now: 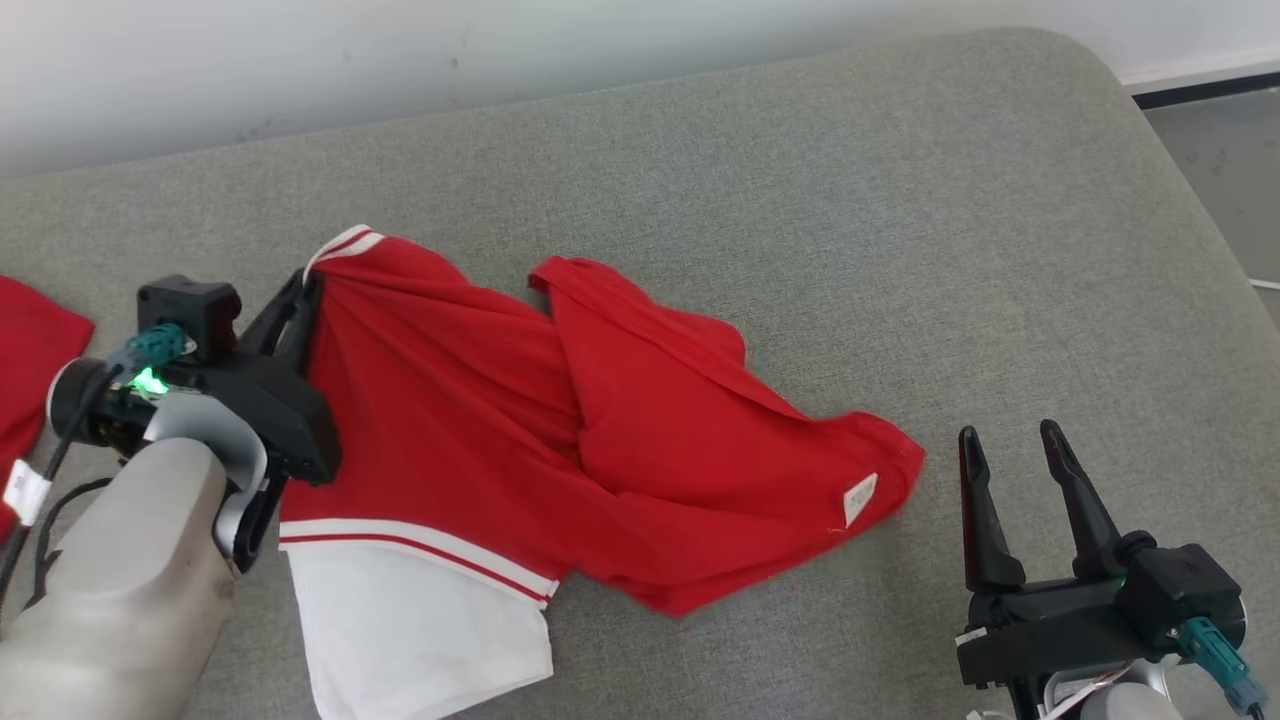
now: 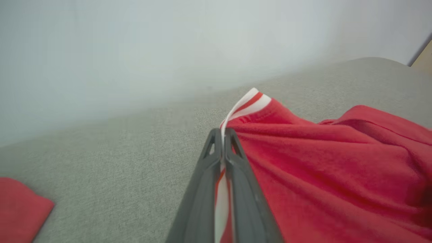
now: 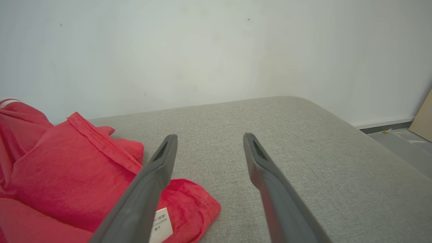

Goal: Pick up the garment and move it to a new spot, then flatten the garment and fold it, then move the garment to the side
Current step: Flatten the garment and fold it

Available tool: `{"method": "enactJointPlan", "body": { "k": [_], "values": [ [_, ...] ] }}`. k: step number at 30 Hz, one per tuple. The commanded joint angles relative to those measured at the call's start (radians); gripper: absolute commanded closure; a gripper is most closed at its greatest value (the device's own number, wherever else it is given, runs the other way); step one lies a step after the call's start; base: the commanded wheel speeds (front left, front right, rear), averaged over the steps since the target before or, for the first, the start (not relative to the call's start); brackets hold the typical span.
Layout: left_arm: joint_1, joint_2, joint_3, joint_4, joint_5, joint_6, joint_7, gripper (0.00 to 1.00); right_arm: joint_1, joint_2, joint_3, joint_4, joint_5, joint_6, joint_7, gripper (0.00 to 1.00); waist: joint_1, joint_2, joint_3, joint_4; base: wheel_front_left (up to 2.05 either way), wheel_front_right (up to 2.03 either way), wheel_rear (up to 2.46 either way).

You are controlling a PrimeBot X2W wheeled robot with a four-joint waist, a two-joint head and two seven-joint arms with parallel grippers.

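Count: 2 hands, left hand [image 1: 305,285] and right hand [image 1: 1008,435], 2 dark fingers each, so 4 fingers total; 2 plugs, left teal connector [image 1: 155,345] and right teal connector [image 1: 1215,650]. Cloth: 2 red pieces on 1 grey padded surface [image 1: 800,200], namely 1 red garment [image 1: 600,430] in the middle and 1 second red cloth [image 1: 30,350] at the left edge. On the red garment: 2 white-and-red trims, upper striped band [image 1: 345,242] and lower striped band [image 1: 420,548], 1 white panel [image 1: 420,640], 1 white label [image 1: 860,497].
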Motion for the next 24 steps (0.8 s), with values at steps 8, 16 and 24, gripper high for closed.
{"method": "enactJointPlan", "body": {
  "k": [8,16,24],
  "values": [
    [0.078,0.012,0.117,-0.148,0.076,0.024,-0.004,0.0,-0.015,-0.005,0.015,-0.002,-0.006,-0.002,0.0,0.0,-0.0001,-0.0001,-0.023,0.024,0.0,0.0,0.0],
    [0.32,-0.003,0.377,-0.463,0.21,0.07,-0.004,0.0,0.007,-0.025,0.035,-0.013,0.001,-0.002,0.0,0.0,-0.0001,-0.0001,-0.109,0.086,0.0,0.0,0.0],
    [0.586,-0.054,0.564,-0.685,0.32,0.072,-0.004,0.0,0.045,-0.045,0.044,0.003,0.005,-0.002,0.0,0.0,-0.0001,-0.0001,-0.178,0.144,0.0,0.0,0.0]
  ]
}}
